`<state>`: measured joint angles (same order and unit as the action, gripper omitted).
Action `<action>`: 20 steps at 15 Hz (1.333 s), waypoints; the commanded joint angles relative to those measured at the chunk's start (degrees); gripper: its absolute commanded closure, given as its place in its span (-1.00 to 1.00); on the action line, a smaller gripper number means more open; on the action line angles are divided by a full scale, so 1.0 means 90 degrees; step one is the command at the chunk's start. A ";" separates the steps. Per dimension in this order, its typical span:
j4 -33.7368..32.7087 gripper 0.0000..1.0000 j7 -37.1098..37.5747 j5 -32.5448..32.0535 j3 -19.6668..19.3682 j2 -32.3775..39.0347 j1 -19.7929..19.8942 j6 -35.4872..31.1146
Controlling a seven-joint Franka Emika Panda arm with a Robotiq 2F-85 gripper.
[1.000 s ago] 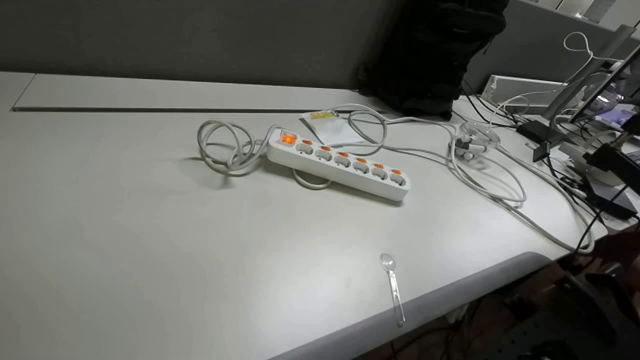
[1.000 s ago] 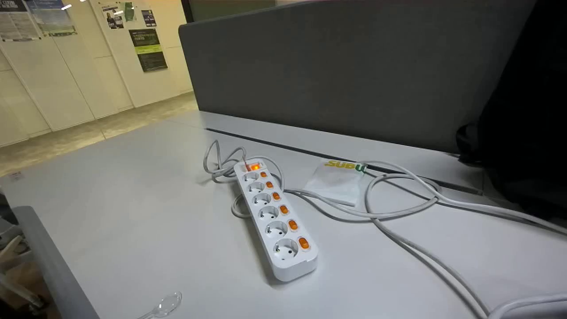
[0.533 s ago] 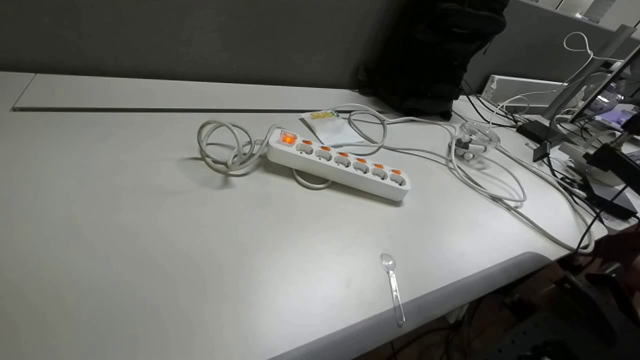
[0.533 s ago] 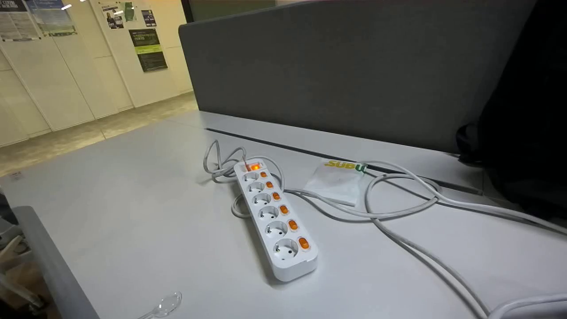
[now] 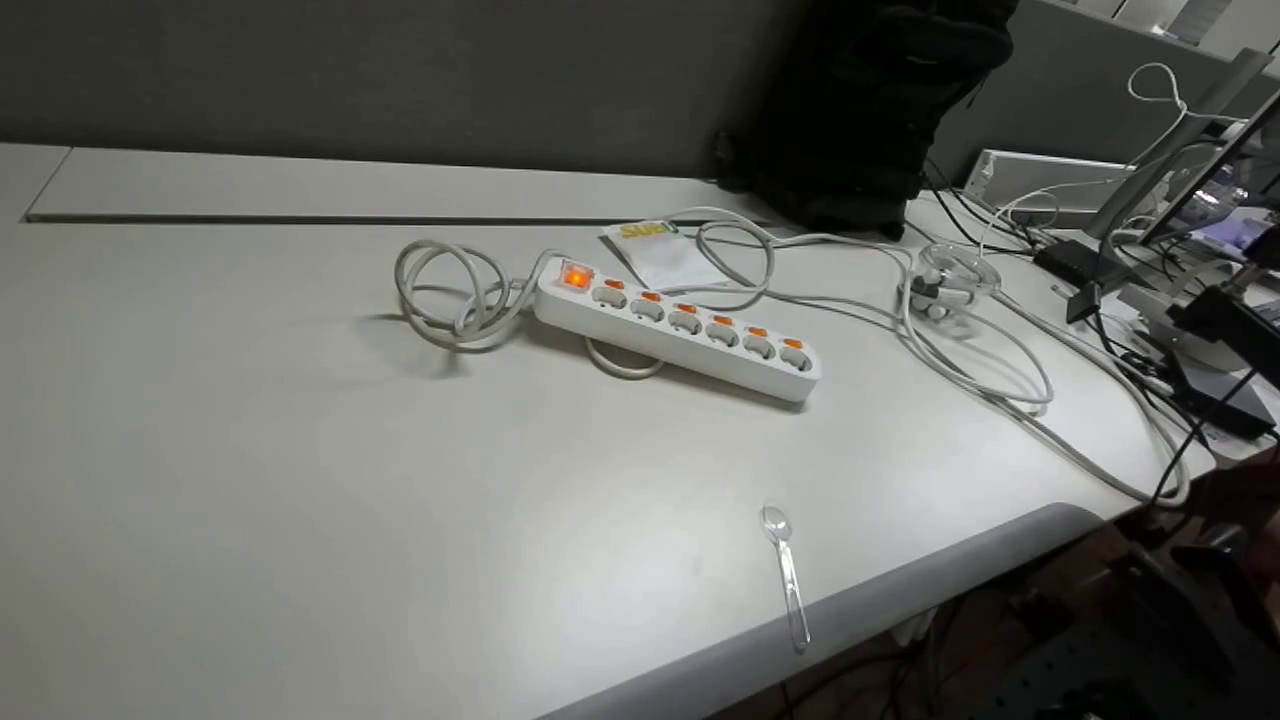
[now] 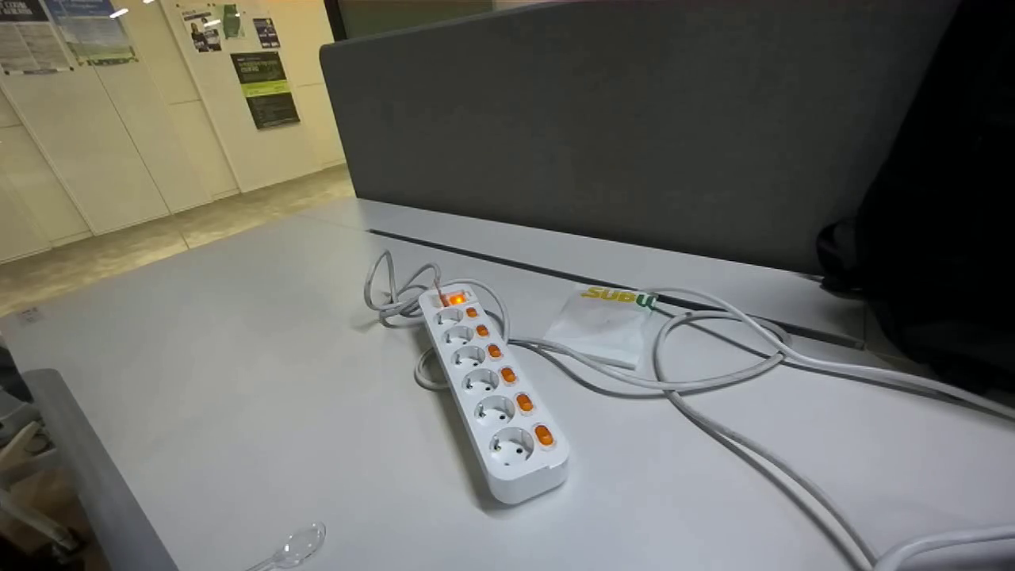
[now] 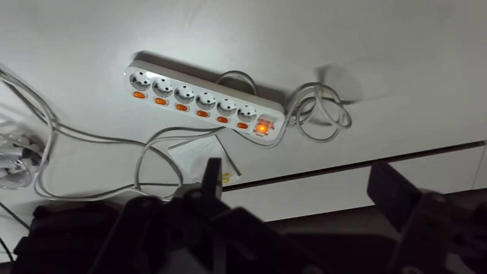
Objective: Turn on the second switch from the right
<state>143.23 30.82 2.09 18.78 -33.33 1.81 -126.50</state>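
Observation:
The white power strip lies on the desk and shows in both exterior views and in the wrist view. The second switch from the right is a small orange rocker, one in from the cable-free end. It also shows in an exterior view and in the wrist view. Whether it is on or off cannot be told. A larger square switch glows orange at the cable end. My gripper shows only in the wrist view. Its jaws stand wide apart, empty, away from the strip.
A coiled grey cable lies at the strip's cable end. A white paper packet and looped cables lie behind it. A clear plastic spoon lies near the desk's front edge. A black backpack stands against the grey partition.

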 commanded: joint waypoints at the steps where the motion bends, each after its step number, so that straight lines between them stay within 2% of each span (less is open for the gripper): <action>1: 0.0092 -0.37 0.0481 -0.0238 -0.0357 0.0465 0.0478 -0.0352; 6: -0.0125 0.35 0.0857 -0.0713 -0.0743 0.1500 0.1045 -0.0391; 10: -0.0318 0.91 0.1008 -0.1006 -0.1058 0.2315 0.1033 -0.0635; 12: -0.0373 1.00 0.0932 -0.0998 -0.1206 0.2641 0.0917 -0.0993; 14: -0.0437 1.00 0.1011 -0.1114 -0.1300 0.2896 0.0853 -0.1384; 15: -0.0197 1.00 0.0736 -0.0968 -0.1407 0.2613 0.0755 -0.1229; 20: -0.0209 0.98 0.0707 -0.0960 -0.1528 0.2729 0.0628 -0.1302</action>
<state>141.43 36.96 -6.17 6.96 -8.77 9.36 -138.40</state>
